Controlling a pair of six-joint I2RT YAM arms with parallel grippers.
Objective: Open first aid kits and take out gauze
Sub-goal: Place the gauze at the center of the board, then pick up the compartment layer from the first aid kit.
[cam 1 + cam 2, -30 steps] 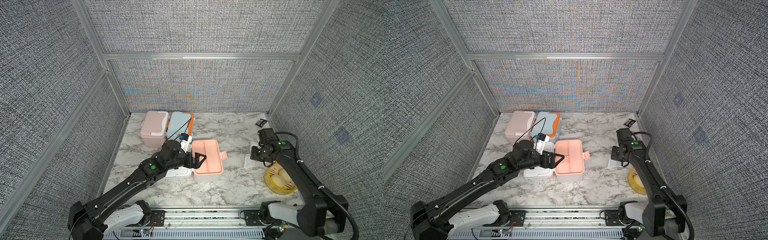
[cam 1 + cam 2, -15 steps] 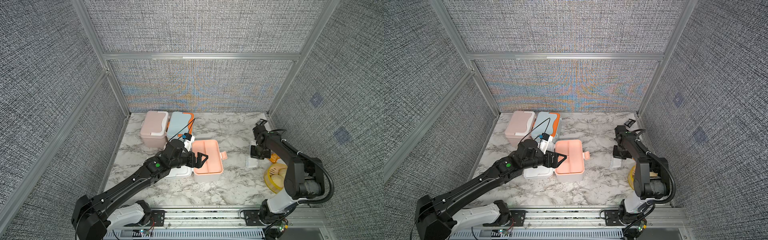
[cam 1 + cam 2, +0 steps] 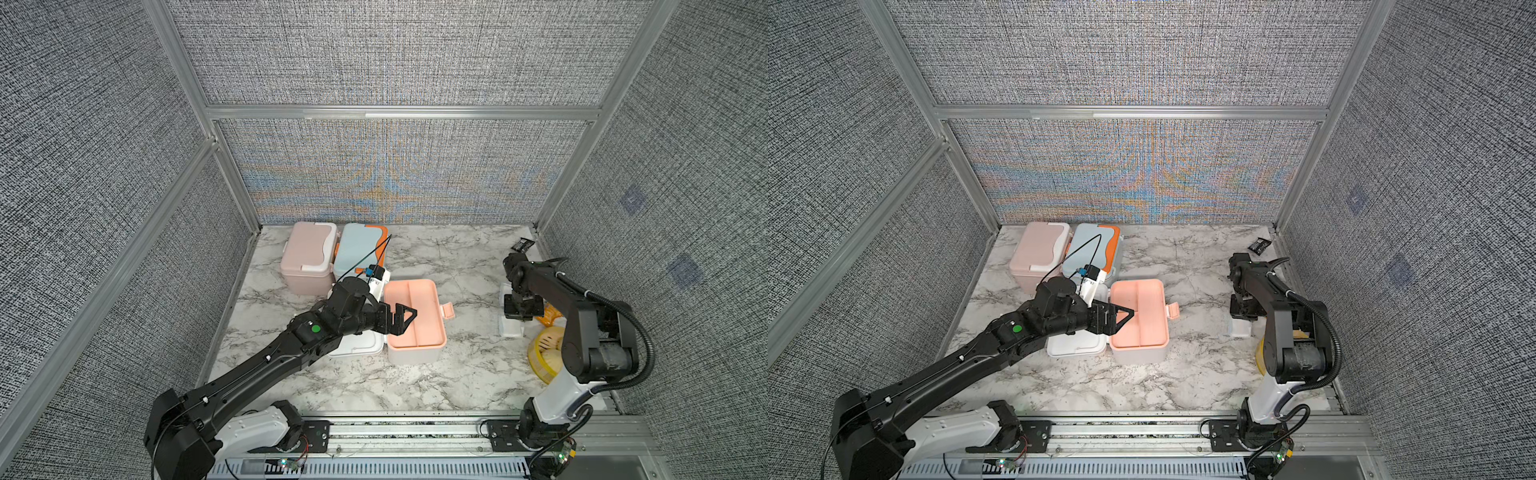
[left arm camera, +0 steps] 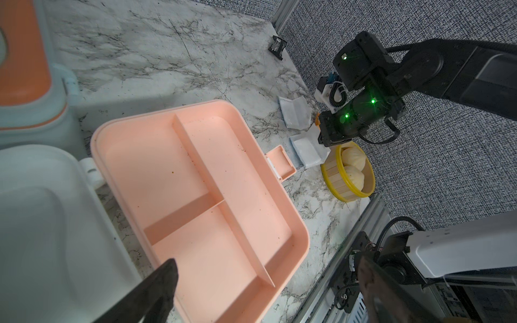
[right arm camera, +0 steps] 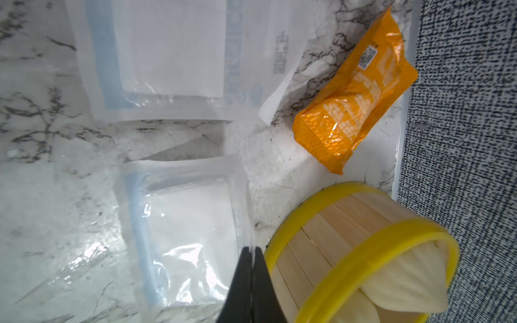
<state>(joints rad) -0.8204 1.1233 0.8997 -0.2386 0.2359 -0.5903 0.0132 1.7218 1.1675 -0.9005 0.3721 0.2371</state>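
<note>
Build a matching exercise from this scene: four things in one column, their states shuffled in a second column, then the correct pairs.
Things
1. pink kit
2. peach kit
3. gauze pad nearest the basket
4. yellow basket

States
A. holds white buns
B. lid closed, by the back wall
C. wrapper edge pinched by the right end effector
D. lid open, compartments empty

Pairs: 1-B, 2-D, 3-C, 4-A
</note>
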